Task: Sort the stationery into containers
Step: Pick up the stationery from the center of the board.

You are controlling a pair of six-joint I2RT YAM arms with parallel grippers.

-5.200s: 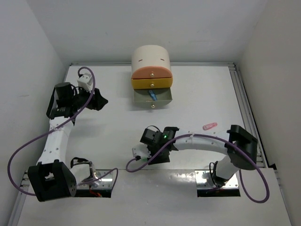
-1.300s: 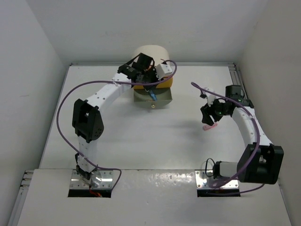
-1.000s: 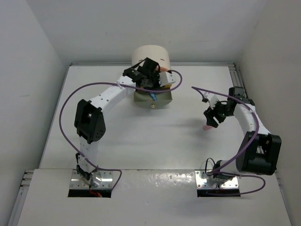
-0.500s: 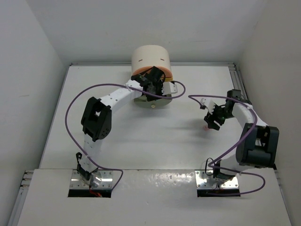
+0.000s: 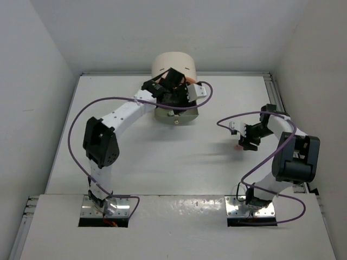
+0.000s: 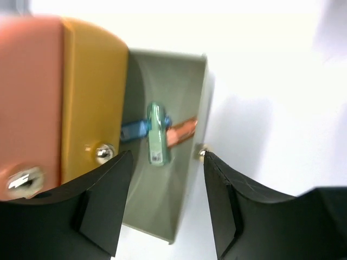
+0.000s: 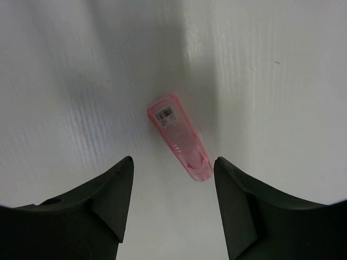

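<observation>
Pink piece (image 7: pixel 179 138) is the target now. Five seconds ago the right claw (image 7: pixel 173 162) sat mid-table by the near edge. Now it hangs straight over that piece near the right edge of the table (image 5: pixel 135 151), jaws wide apart, one finger on either side. It grips nothing, and the piece lies flat and untouched. That reads as a pick about to happen, not yet done. Over at the middle of the far edge, the left claw (image 6: pixel 167 154) has swung in from the left edge to the cabinet (image 5: pixel 172 64). It hovers with jaws spread and empty, right above the pulled-out grey drawer (image 6: pixel 179 81). And look in there: earlier the overhead view showed only blue in that drawer. Now a green piece (image 6: pixel 157 132) seems to lie crosswise over a blue piece (image 6: pixel 134 130) and an orange piece (image 6: pixel 181 130). My read is that green has just been delivered, the left arm is finished there, and pink is the last loose item in sight. The count: one cabinet with three drawers, the peach drawer (image 6: pixel 30 92) and yellow drawer (image 6: pixel 92 92) pushed in and the grey one out. Four pieces, three in the grey drawer and one pink on the table. Pens, none that I can see. Two claws, both spread and empty.
</observation>
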